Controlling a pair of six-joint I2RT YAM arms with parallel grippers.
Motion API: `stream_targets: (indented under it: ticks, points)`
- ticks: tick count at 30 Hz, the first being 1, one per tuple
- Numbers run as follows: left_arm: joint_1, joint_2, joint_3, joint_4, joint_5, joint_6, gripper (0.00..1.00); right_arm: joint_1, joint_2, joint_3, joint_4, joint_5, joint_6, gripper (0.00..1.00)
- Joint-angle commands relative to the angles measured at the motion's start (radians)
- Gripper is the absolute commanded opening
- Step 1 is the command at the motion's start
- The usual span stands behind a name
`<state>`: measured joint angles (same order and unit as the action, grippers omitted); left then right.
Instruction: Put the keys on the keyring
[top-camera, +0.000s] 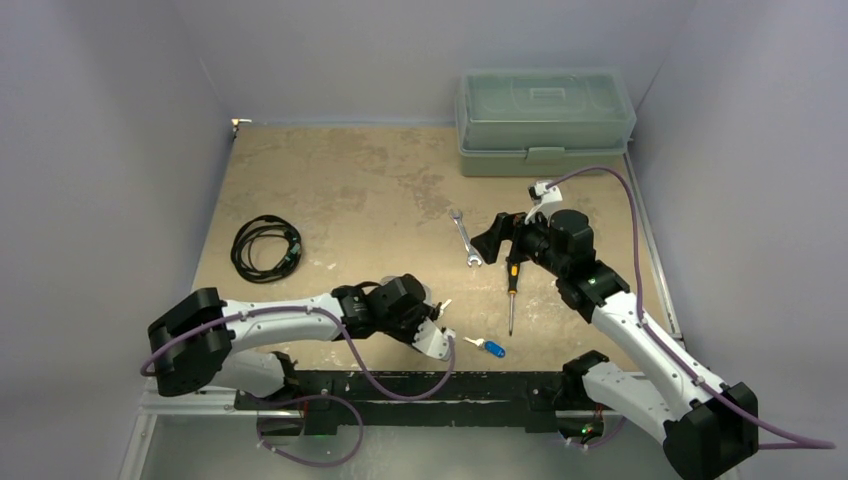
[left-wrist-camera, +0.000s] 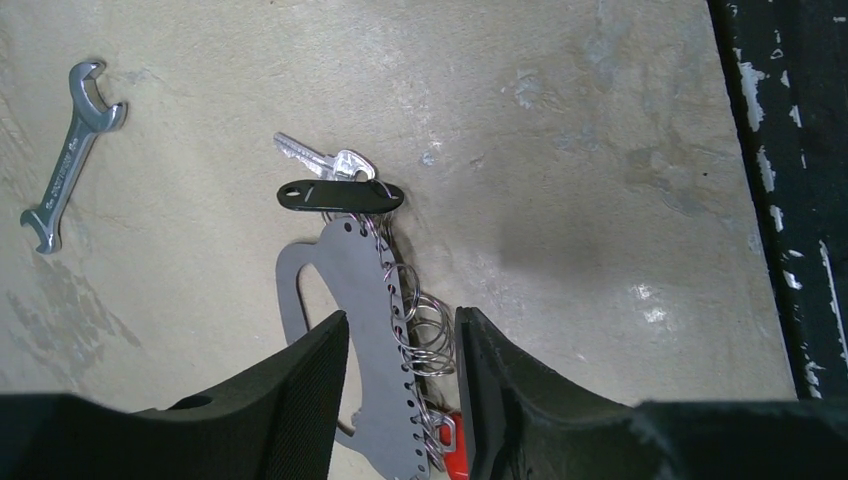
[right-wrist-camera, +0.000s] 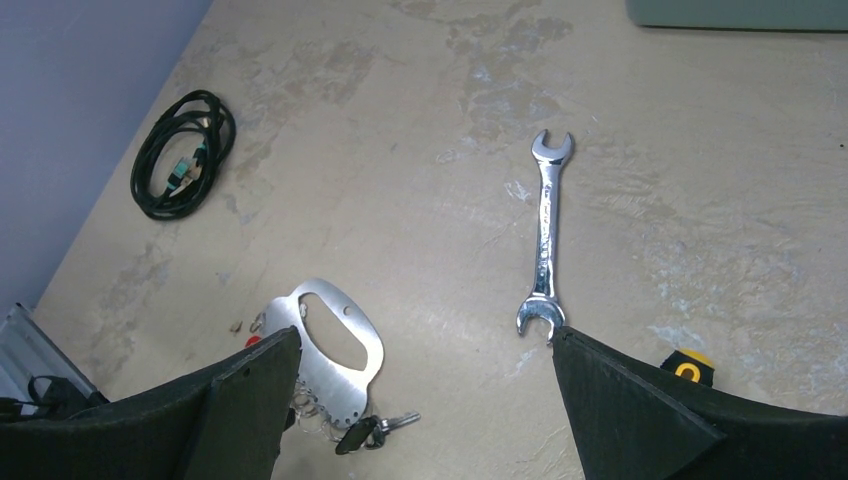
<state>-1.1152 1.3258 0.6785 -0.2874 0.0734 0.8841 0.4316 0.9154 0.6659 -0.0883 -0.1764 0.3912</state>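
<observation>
grey keyring (left-wrist-camera: 352, 280) clenched in left tool (left-wrist-camera: 400, 322), lower end hidden, right tool (right-wrist-camera: 425, 338) released

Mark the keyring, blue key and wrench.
keyring (left-wrist-camera: 358, 295), left wrist view, flat plate beside its slot.
blue key (top-camera: 494, 349), top external view, blue head.
wrench (right-wrist-camera: 543, 230), right wrist view, mid-shaft.

The bench (left-wrist-camera: 600, 150) is matt tan, rough and blotched with pale scuffs. The keyring (left-wrist-camera: 350, 290) is flat grey metal with a dull face, and its wire loops (left-wrist-camera: 425, 335) are bright and shiny. At its twelve o'clock, one of the keys (left-wrist-camera: 330, 160) is bare silvery metal beside a glossy black plastic tab (left-wrist-camera: 340, 195). At ten o'clock the wrench (left-wrist-camera: 70, 150) is polished metal. The pads (left-wrist-camera: 300, 400) of my left claw (left-wrist-camera: 400, 335) are matt black and finely textured.
</observation>
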Motion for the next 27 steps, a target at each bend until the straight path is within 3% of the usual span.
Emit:
stream_targets:
  ticks: [1, 15, 27]
  points:
    - [-0.01, 0.036, 0.007, 0.049, -0.014, 0.022, 0.41, 0.001, -0.018, -0.002, 0.039, -0.021, -0.011, 0.99]
    - [-0.012, 0.118, 0.02, 0.068, -0.04, 0.034, 0.28, 0.001, -0.036, -0.008, 0.035, -0.025, -0.012, 0.99]
    - [-0.012, 0.131, 0.022, 0.082, -0.06, 0.045, 0.23, 0.001, -0.038, -0.009, 0.035, -0.034, -0.015, 0.99]
